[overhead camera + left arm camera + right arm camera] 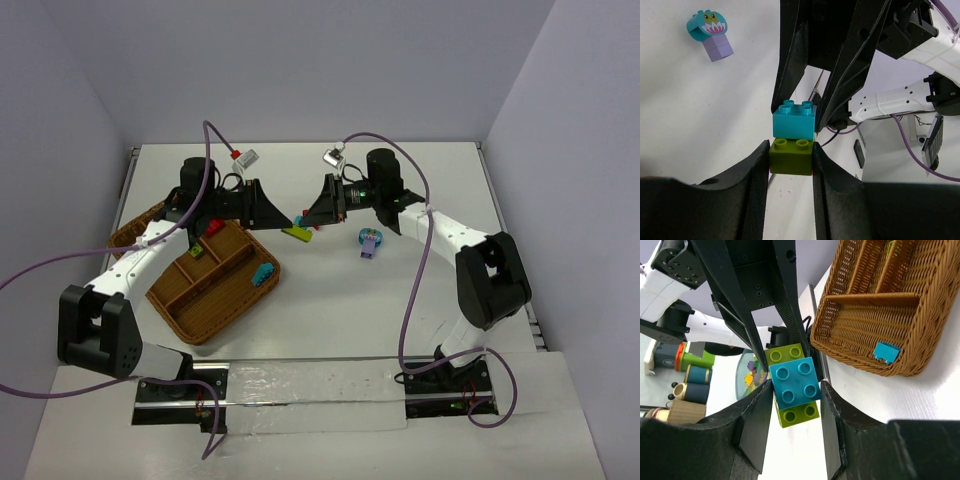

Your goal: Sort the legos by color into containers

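A teal brick (794, 382) stuck on a lime-green brick (791, 157) hangs above the table between both arms, seen as a small stack (297, 232) from above. My left gripper (791, 160) is shut on the green brick. My right gripper (796, 390) faces it, its fingers pressed against both sides of the teal brick (794, 120). The wicker tray (215, 300) lies below the left arm; one teal brick (887, 352) rests in its near corner compartment and a red brick (196, 251) in another.
A teal-and-purple lego piece (369, 241) lies loose on the table under the right arm, also in the left wrist view (712, 35). The wicker tray's back rim sits at the far left. Purple cables loop around both arms.
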Tool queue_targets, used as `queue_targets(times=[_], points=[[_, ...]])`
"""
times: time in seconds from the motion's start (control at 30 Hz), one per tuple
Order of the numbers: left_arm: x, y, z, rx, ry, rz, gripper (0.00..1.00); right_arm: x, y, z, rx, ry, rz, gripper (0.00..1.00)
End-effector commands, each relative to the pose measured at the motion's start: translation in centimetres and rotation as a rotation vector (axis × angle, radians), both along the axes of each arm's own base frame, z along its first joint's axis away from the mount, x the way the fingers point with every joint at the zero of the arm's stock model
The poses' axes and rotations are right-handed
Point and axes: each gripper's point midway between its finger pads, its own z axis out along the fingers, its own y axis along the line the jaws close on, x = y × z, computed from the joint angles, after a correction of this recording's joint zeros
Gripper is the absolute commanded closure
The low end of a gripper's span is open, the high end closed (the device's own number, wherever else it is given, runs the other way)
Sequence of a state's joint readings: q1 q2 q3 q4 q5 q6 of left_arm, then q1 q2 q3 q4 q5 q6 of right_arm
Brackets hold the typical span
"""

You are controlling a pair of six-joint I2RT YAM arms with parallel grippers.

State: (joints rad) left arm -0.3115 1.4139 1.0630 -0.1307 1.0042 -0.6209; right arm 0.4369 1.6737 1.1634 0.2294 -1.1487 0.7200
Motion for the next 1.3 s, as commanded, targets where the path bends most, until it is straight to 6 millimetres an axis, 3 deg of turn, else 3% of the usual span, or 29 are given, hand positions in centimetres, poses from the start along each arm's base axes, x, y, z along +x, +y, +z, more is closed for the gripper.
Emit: queue_targets(times=[0.0, 0.23, 0.4, 0.53, 0.7, 0.77, 0.83, 0.93, 0.97, 1.03, 1.13, 1.27], points=[[0.5, 0.2, 2.2, -0.007, -0.104, 0.012, 1.00, 0.3, -0.3, 1.8, 0.041, -0.049, -0.018, 0.98], [0.7, 0.2, 2.3, -0.011, -0.107, 0.016, 1.00, 2.0, -0.9, -0.3, -0.019, 0.024, -0.099, 1.00], [1.0, 0.1, 2.5, -0.015, -0.112, 0.019, 1.00, 2.5, -1.0, -0.7, 0.010, 0.071, -0.133, 1.00], [1.1, 0.2, 2.3, 0.006, -0.112, 0.024, 1.00, 3.5, -1.3, -2.3, -0.009, 0.139, -0.192, 1.00], [0.6, 1.1, 1.3, 0.041, -0.085, 0.045, 1.00, 6.5, -3.2, -5.1, -0.128, 0.187, -0.398, 1.00], [0.1, 2.3, 0.6, 0.064, -0.067, 0.079, 1.00, 7.8, -4.7, -7.4, -0.263, 0.195, -0.517, 1.00], [0.2, 3.9, -0.2, 0.106, -0.046, 0.144, 1.00, 7.7, -5.6, -9.0, -0.356, 0.228, -0.555, 1.00], [2.0, 7.7, -1.8, 0.209, 0.001, 0.343, 1.00, 7.8, -6.5, -10.4, -0.419, 0.227, -0.592, 1.00], [3.4, 10.1, -2.4, 0.267, 0.032, 0.470, 1.00, 7.9, -6.9, -10.8, -0.439, 0.222, -0.610, 1.00], [4.6, 14.1, -3.3, 0.333, 0.092, 0.647, 1.00, 7.8, -7.4, -11.0, -0.465, 0.212, -0.631, 1.00], [4.9, 16.2, -3.9, 0.407, 0.117, 0.752, 1.00, 8.0, -7.9, -10.8, -0.487, 0.187, -0.654, 1.00], [3.7, 17.8, -5.4, 0.493, 0.181, 0.820, 1.00, 8.2, -8.6, -10.3, -0.527, 0.149, -0.670, 1.00]])
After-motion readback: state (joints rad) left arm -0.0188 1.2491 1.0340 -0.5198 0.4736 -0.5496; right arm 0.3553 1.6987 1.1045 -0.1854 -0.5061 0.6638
